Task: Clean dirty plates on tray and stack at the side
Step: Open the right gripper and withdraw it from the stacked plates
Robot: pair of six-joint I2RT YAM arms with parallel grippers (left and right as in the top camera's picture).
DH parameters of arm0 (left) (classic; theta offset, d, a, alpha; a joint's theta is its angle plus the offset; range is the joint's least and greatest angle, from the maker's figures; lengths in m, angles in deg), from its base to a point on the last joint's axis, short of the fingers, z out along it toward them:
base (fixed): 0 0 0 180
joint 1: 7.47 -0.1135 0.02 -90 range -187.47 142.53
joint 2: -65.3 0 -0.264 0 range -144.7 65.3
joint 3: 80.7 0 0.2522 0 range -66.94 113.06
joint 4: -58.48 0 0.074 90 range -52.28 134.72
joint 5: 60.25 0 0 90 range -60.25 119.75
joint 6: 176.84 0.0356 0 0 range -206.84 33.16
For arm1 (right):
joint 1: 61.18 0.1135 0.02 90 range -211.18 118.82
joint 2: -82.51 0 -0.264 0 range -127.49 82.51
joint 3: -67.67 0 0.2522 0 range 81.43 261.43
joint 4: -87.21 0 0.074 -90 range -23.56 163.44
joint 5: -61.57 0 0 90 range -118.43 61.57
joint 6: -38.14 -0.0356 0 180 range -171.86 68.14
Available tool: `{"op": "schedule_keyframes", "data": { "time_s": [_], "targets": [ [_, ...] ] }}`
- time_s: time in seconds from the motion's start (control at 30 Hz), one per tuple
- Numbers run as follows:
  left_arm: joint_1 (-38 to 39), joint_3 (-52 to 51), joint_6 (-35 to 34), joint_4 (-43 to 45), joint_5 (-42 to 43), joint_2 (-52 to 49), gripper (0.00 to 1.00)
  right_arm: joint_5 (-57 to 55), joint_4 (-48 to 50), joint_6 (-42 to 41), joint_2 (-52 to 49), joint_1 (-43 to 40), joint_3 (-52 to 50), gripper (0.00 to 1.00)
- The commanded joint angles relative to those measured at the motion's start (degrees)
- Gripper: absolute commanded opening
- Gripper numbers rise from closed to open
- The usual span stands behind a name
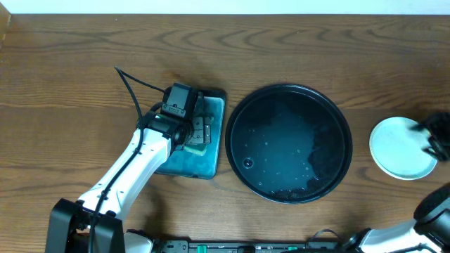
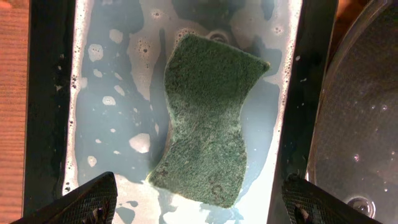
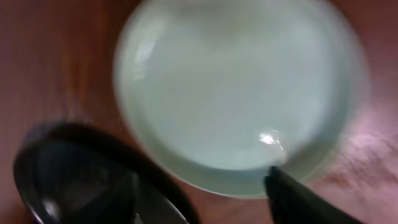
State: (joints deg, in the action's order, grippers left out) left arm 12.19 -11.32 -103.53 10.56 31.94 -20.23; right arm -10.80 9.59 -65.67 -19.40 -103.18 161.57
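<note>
The tray [image 1: 242, 151] is wet and has no plates on it, so I think the washing is nearly done. A pale plate [image 1: 401, 149] sits on the wood [image 1: 70, 56] beside the tray, right under the right gripper [image 3: 200, 179], which is open. The left gripper [image 2: 199, 180] hangs wide open over the sponge [image 2: 211, 118] in the basin [image 2: 46, 93]. Next, both arms should lift away gently

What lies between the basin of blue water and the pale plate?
The large black tray, between basin and plate, in the overhead view.
</note>
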Motion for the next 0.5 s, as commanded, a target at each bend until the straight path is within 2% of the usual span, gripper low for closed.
{"op": "schedule_keyframes", "data": {
  "time_s": [0.0, 0.03, 0.27, 0.47],
  "targets": [
    [0.0, -0.2, 0.1, 1.5, -0.8, -0.2, 0.86, 2.9, 2.3, 7.7, 0.3, 11.2, 0.8, 0.89],
    [0.0, -0.1, 0.1, 1.7, -0.8, -0.2, 0.86, 1.2, 2.8, 7.8, 0.3, 13.8, 0.8, 0.99],
    [-2.6, 2.5, 0.1, -1.7, -0.7, -0.2, 0.86, -6.3, 5.8, 10.5, 0.3, 29.4, 0.8, 0.99],
    [-8.1, 8.8, 0.1, -14.8, -0.1, 0.2, 0.86, -7.1, 4.4, 10.6, 0.4, 37.7, 0.8, 0.99]
  ]
}}
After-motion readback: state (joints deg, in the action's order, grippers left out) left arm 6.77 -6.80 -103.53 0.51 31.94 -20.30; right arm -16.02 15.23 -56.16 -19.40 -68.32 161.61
